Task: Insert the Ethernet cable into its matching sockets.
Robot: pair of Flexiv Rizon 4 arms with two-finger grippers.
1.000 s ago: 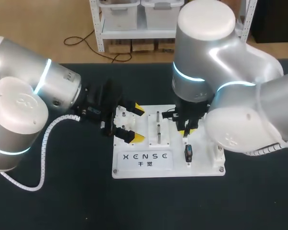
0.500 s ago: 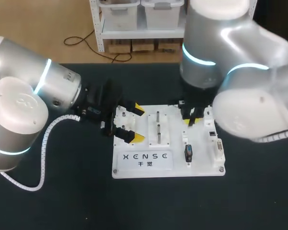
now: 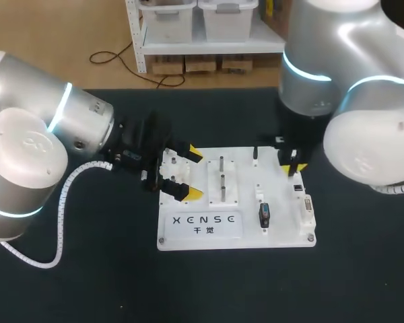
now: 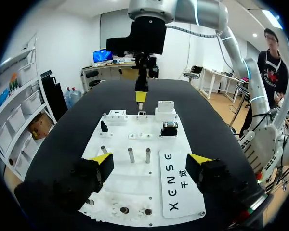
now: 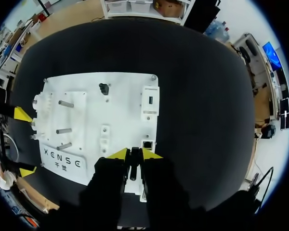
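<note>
The white socket board (image 3: 188,232) lies mid-table. My right gripper (image 3: 293,163) hangs over the board's right part, shut on a thin dark piece (image 5: 132,166) that looks like the Ethernet cable's plug. In the right wrist view its yellow tips (image 5: 131,154) stand just short of a small square socket (image 5: 147,144), with a larger socket block (image 5: 150,102) further ahead. My left gripper (image 3: 192,174) is open at the board's left edge, its fingers (image 4: 102,162) wide apart over the board (image 4: 135,192) with nothing between them. From there the right gripper (image 4: 140,96) shows over the far end.
Upright metal pegs (image 3: 221,176) stand in the board's middle, and a black module (image 3: 264,214) sits toward its front right. A tall white block (image 3: 306,212) is at the right edge, and a small black peg (image 5: 104,88) near the far side. Dark table surrounds the board.
My right arm has moved to the right and toward the back, from the board's middle to its right part, still gripping the dark piece. The left arm has not moved.
</note>
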